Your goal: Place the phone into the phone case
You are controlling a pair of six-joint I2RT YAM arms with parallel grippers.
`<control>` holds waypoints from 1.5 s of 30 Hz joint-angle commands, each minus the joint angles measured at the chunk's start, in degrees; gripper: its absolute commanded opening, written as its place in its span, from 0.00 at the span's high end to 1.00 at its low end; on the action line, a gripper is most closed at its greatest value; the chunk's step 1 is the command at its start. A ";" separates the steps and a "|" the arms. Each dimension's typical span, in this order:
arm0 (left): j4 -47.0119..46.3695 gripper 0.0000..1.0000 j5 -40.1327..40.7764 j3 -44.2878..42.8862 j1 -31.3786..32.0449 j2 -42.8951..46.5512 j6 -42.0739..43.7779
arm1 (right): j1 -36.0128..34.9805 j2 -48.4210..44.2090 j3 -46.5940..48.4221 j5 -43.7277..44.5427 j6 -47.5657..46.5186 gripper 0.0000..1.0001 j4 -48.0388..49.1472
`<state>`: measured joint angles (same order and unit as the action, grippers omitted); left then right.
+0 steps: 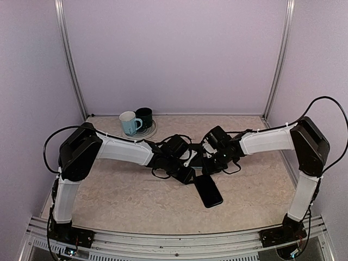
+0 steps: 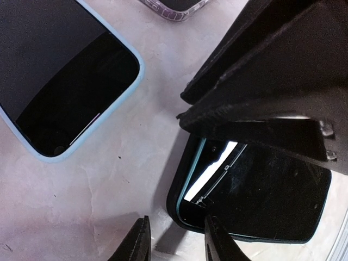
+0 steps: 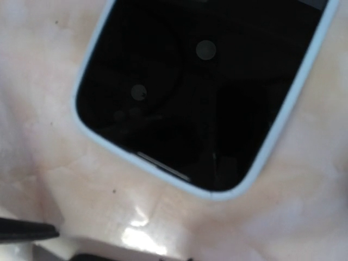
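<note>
I have another phone lying flat and screen-up on the worktop, pale blue rim all round, with neither arm touching it. The dark case, black outside with a teal inner edge, lies near it but apart. Its glossy face throws back a bright patch, and the phone I'm to case sits in it. A second, clear case peeks in beyond the other phone.

My left end effector stands partly open and has hold of nothing. Its fingers sit to either side of the dark case's near corner, and I see no contact. The right end effector hangs over that case with its fingers drawn almost together. Its own bulk hides the contact, so I cannot tell whether they nip the rim.

What worries me is the crowding: both wrists are over one small spot, so a move by either could knock the other or shove the case. The phone sits in the dark case, its teal edge showing. If the case isn't pinned, pressing on the phone would probably tip or slide it. With two cases close by, I could also aim for the wrong one.
</note>
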<state>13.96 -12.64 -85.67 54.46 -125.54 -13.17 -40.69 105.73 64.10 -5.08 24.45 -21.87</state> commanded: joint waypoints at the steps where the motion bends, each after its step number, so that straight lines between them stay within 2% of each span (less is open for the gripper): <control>1: 3.80 0.66 -0.41 1.81 -0.60 -0.97 0.02 | -1.24 2.08 2.85 3.74 -1.11 0.85 -17.62; 6: -2.05 0.62 0.57 3.83 -1.55 5.68 -1.03 | -1.36 -2.43 8.60 8.17 0.17 0.73 -22.33; 8: -5.12 0.59 0.80 5.52 -2.10 8.11 -1.07 | -2.02 -4.49 8.62 9.65 2.34 0.64 -24.09; 11: -8.03 0.56 2.85 8.93 -3.02 11.73 -1.18 | -4.10 -5.93 6.93 10.50 5.99 0.45 -24.98; 14: -8.69 0.52 5.23 11.29 -4.26 13.53 -1.31 | -6.47 -5.79 5.96 11.58 9.72 0.09 -24.85; 15: -8.94 0.50 5.59 12.16 -4.53 13.91 -1.21 | -7.18 -5.61 5.94 11.63 10.67 0.02 -24.48; 23: -12.62 0.39 6.22 17.23 -5.32 17.22 -0.61 | -10.69 -0.21 8.09 8.67 13.98 0.01 -26.85; 32: -13.45 0.38 4.48 17.72 -6.20 16.49 -0.28 | -11.64 3.29 7.65 5.97 14.90 0.01 -27.55; 38: -13.52 0.38 3.66 18.03 -6.20 16.47 -0.73 | -12.43 4.98 7.93 7.97 14.96 0.01 -29.71; 41: -13.20 0.38 3.97 17.67 -6.29 16.34 -0.59 | -12.78 5.39 7.34 8.94 15.18 0.08 -29.64; 45: -12.50 0.37 4.24 16.84 -6.29 15.98 -0.79 | -13.39 5.28 7.01 10.08 14.85 0.23 -29.40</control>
<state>1.76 -8.23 -68.36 48.53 -110.41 -13.69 -52.97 109.19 71.66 2.04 38.92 -49.23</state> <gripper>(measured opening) 0.627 0.829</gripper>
